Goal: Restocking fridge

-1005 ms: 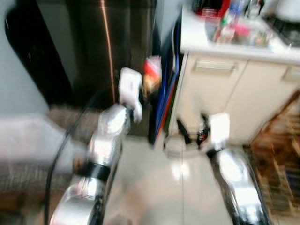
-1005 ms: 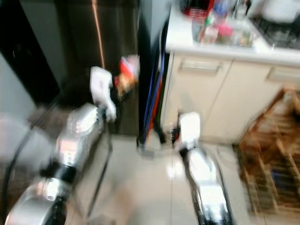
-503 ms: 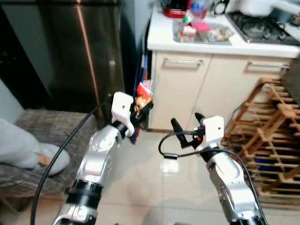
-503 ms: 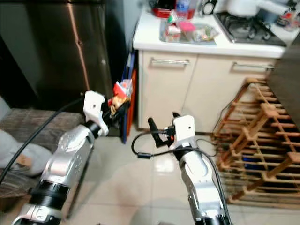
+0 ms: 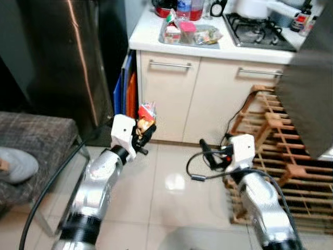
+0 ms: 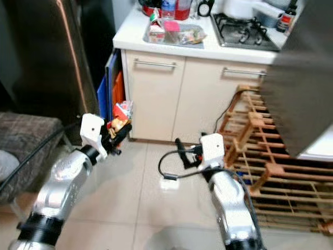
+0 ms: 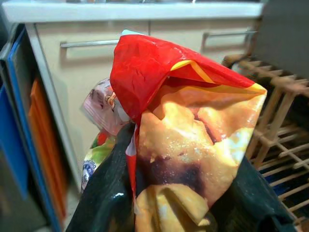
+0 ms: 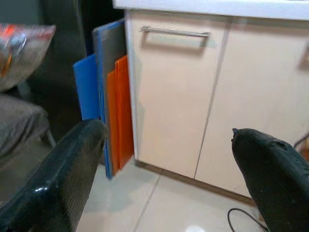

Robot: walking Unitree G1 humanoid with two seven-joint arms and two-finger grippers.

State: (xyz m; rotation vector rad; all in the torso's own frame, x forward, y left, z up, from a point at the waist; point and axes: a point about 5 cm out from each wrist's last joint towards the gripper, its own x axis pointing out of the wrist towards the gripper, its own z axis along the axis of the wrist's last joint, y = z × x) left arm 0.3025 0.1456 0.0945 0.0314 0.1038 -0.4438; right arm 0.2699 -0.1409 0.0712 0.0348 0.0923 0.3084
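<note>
left gripper (image 5: 141, 133) clamped on red snack bags (image 7: 183, 140), held up before the cream cabinet (image 5: 166, 99), right gripper (image 8: 169, 169) spread wide, empty, low over tiled floor (image 5: 166, 208)

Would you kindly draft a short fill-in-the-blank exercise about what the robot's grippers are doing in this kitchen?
1. The left gripper is shut on a red and yellow ____ bag.
2. The right gripper holds nothing; its fingers are ____.
3. Blue and ____ boards stand between the fridge and the cabinet.
4. Beside the right arm stands a ____ rack.

Missing words: snack; open; orange; wooden
</note>
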